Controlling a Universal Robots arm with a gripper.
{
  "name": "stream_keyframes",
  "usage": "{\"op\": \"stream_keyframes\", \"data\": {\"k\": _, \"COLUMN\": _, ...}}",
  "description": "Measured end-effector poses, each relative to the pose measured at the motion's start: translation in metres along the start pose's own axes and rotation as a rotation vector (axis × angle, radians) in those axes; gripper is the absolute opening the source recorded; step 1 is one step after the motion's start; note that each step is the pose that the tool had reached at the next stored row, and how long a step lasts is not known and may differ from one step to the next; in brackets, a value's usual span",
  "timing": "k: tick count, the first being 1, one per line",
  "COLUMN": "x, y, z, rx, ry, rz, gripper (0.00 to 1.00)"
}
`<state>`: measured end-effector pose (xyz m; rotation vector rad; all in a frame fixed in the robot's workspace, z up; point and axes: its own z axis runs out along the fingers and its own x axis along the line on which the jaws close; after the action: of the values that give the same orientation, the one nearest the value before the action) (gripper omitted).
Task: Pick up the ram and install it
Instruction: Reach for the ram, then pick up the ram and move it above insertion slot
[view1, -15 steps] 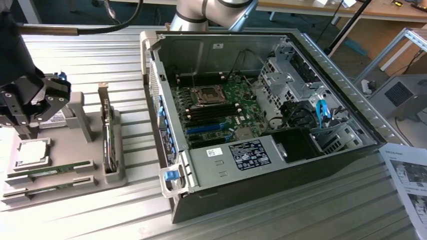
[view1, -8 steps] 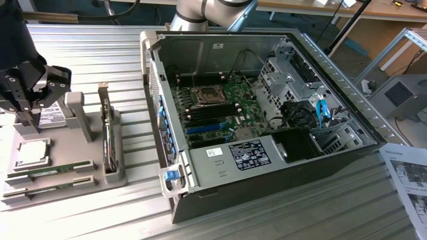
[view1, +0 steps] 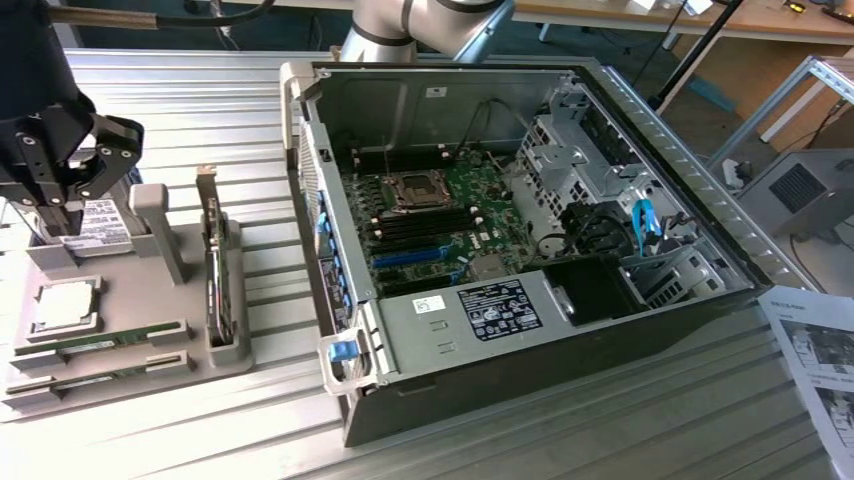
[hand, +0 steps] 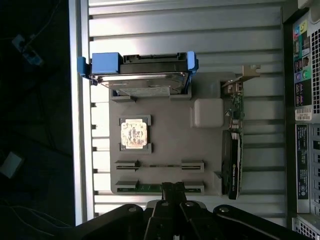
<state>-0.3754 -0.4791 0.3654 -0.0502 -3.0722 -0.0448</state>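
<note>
the gripper (hand: 173, 187) hangs pointing down over the grey tray (hand: 170, 145), fingers together, holding nothing. the ram (hand: 148, 188) lies in the tray's edge slot. bare worktop (view1: 267, 130) separates the tray from the open computer case (view1: 400, 100).

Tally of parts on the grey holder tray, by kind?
Long thin green RAM sticks: 2
Square silver processor chip: 1
Silver hard drive in blue caddy: 1
Black upright graphics card: 1
Total: 5
</note>
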Motion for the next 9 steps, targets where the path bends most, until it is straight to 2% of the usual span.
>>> {"op": "stream_keyframes", "data": {"k": 9, "x": 0.0001, "y": 0.0002, "z": 0.0, "rx": 0.0001, "ry": 0.0001, "rz": 0.0, "gripper": 0.11}}
